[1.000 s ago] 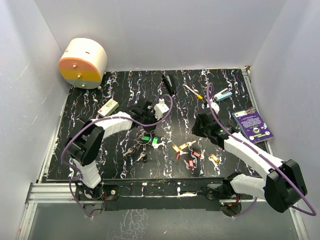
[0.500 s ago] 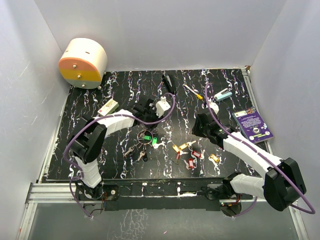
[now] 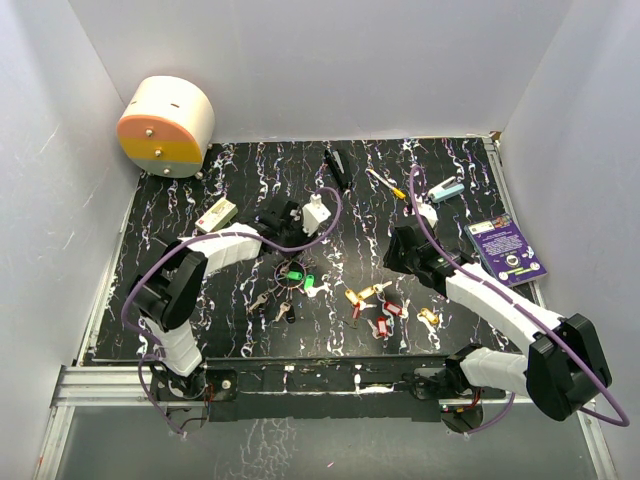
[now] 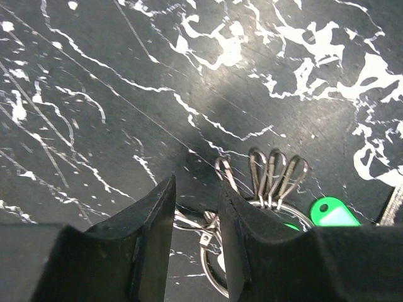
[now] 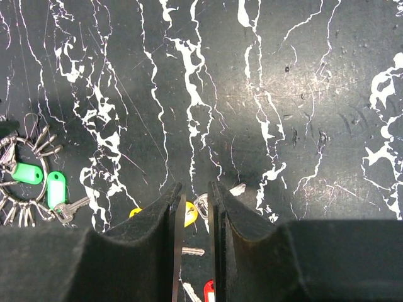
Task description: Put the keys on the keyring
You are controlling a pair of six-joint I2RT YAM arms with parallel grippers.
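Right gripper [image 5: 195, 189], jaws narrow, hovers empty above loose keys [image 3: 358, 296], lower centre of the overhead view. Left gripper [image 4: 196, 185] (jaws apart, empty) hovers beside the keyring [image 3: 291, 272], mid-frame. Likely next: steady the ring for threading.

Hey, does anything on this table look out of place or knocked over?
The cream-and-orange drawer chest in the far left corner is standing upright. Nothing looks spilled or damaged.
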